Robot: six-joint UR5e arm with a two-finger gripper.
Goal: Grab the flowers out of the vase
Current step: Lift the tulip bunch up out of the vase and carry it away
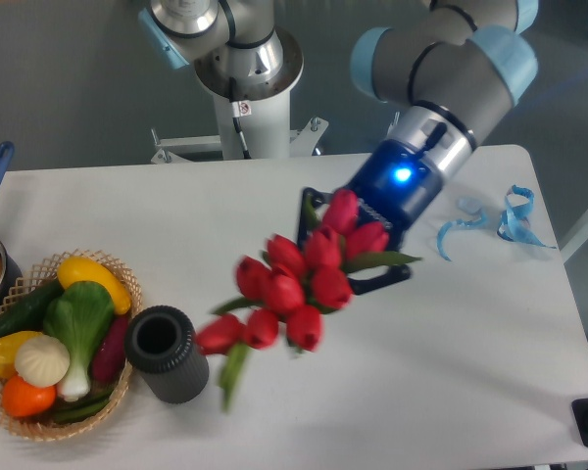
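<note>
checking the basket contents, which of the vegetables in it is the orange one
The round orange vegetable at the wicker basket's front-left edge, below the white bulb. The others are yellow, green, white or dark purple.

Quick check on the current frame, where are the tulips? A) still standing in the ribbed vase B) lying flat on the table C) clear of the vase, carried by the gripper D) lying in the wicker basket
C: the red tulips hang at the gripper up and to the right of the dark ribbed vase, whose round mouth shows empty.
</note>
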